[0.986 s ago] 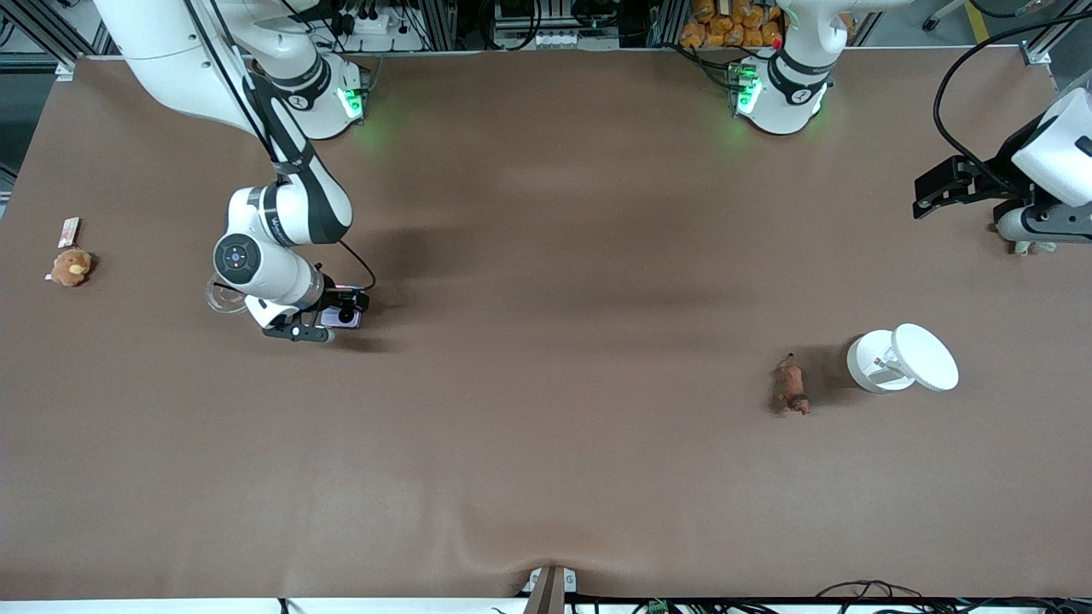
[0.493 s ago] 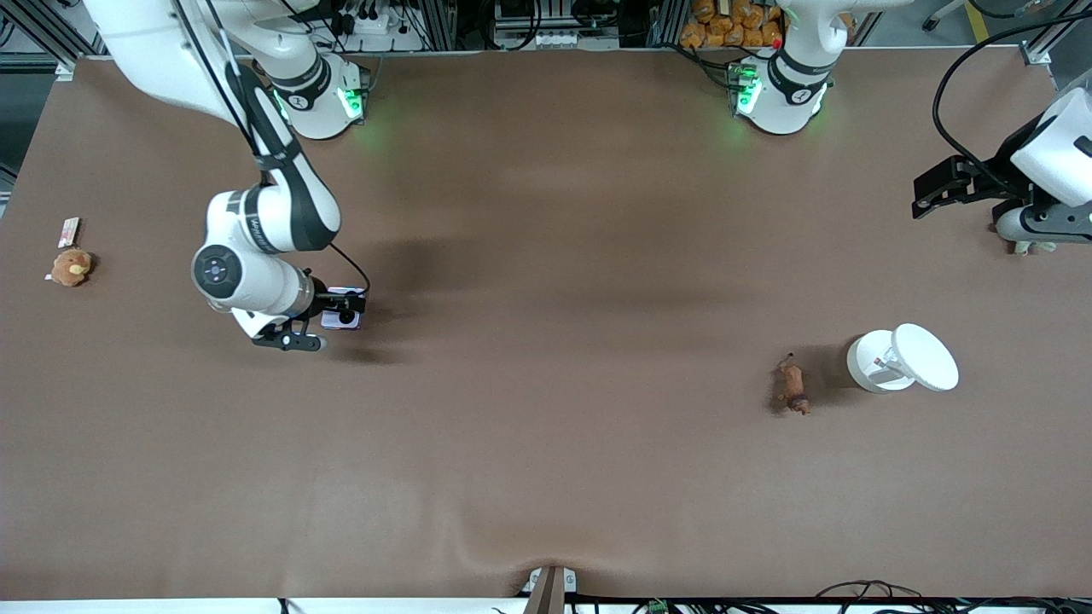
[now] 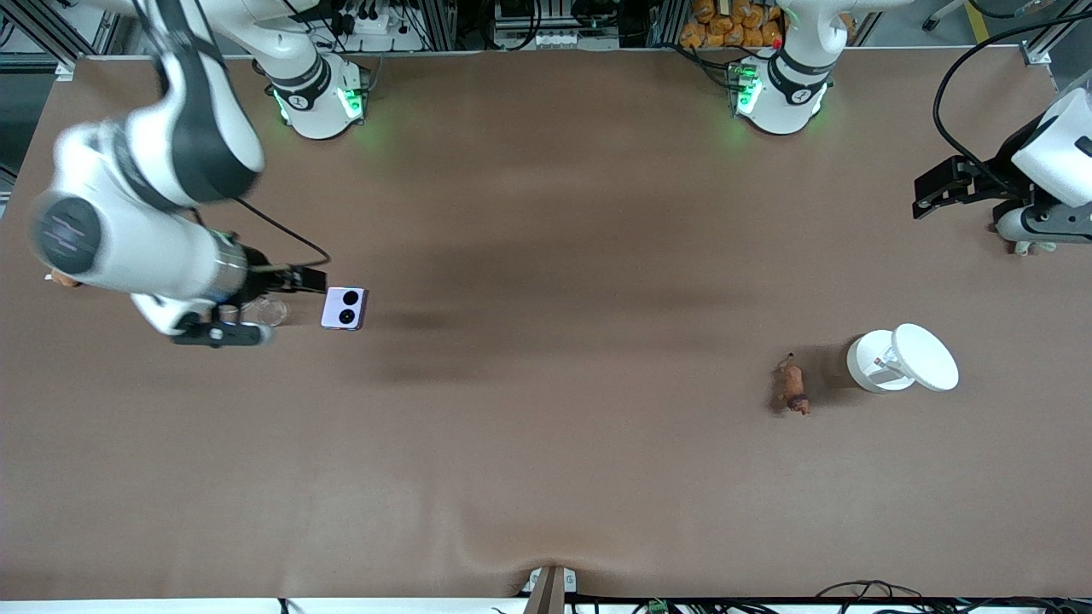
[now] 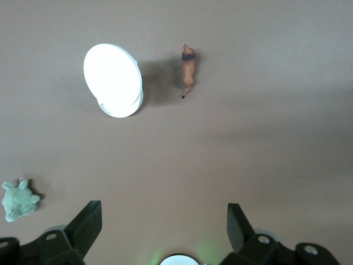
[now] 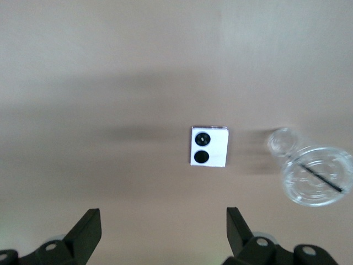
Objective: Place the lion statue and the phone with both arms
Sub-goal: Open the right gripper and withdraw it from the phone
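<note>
Right claw now off the phone, wide, toward the table edge; left claw wide, waiting.

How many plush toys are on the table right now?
2. Grey-green plush at the left arm's end; orange-brown plush at the right arm's end, mostly hidden by that arm.

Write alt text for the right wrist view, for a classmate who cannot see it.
A lilac phone lies flat on the brown table, its two round camera lenses facing up. A clear plastic cup stands beside it. The open right gripper hangs above the table, holding nothing.
</note>
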Robot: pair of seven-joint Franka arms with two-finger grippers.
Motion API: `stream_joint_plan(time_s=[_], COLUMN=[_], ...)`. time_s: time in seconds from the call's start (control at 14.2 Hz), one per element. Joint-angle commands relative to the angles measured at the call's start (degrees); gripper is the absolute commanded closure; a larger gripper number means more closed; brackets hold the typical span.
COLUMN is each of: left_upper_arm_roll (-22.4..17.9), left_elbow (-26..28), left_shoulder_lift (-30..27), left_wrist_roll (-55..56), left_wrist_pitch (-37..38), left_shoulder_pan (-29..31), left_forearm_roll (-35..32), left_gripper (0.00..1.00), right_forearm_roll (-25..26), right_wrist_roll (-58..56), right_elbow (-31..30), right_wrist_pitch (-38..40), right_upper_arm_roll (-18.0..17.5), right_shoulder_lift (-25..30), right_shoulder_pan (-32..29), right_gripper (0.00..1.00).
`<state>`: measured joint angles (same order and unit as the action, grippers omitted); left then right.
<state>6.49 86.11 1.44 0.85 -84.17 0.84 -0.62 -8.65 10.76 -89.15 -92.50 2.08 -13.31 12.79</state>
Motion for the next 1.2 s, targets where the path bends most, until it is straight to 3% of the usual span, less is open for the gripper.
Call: stream_joint_plan(time_s=[0.0, 0.14, 0.49, 0.63, 0.77, 0.92, 1.13], left_upper_arm_roll=[0.2, 0.2, 0.2, 0.2, 0.2, 0.2, 0.2], left_elbow=[-0.6, -0.6, -0.5, -0.6, -0.6, -0.6, -0.5], left_shoulder_lift=[-0.1, -0.1, 0.0, 0.0, 0.0, 0.0, 0.0], left_wrist_roll=[-1.7, -1.6, -1.5, -1.6, -1.6, -1.5, -1.4], left_wrist_pitch=[0.6, 0.6, 0.6, 0.6, 0.6, 0.6, 0.6], left_shoulder_pan=[0.7, 0.7, 0.9, 1.0, 1.0, 1.0, 0.9], left_forearm_roll=[0.9, 0.9, 1.1, 1.1, 1.1, 1.0, 1.0], left_gripper=[0.00, 0.00, 0.00, 0.00, 0.00, 0.00, 0.00], right_forearm_roll=[1.3, 1.4, 2.1, 2.3, 2.5, 6.7, 7.2], right_wrist_roll=[-1.1, -1.2, -7.7, -7.9, -8.7, -8.7, -9.6], right_elbow=[14.0, 19.0, 21.1, 16.8, 7.6, -0.3, 0.2], right_wrist_pitch=[10.6, 14.6, 22.4, 20.5, 16.3, 12.5, 12.4], right_upper_arm_roll=[-0.5, -0.2, -0.2, 0.2, 0.3, 0.8, 1.1], right_shoulder_lift=[-2.0, -2.0, 1.1, 6.5, 13.2, 19.2, 19.3], right_shoulder_pan=[-2.5, -4.7, -9.2, -10.2, -12.0, -12.5, -13.0], right_gripper=[0.00, 0.00, 0.00, 0.00, 0.00, 0.00, 0.00])
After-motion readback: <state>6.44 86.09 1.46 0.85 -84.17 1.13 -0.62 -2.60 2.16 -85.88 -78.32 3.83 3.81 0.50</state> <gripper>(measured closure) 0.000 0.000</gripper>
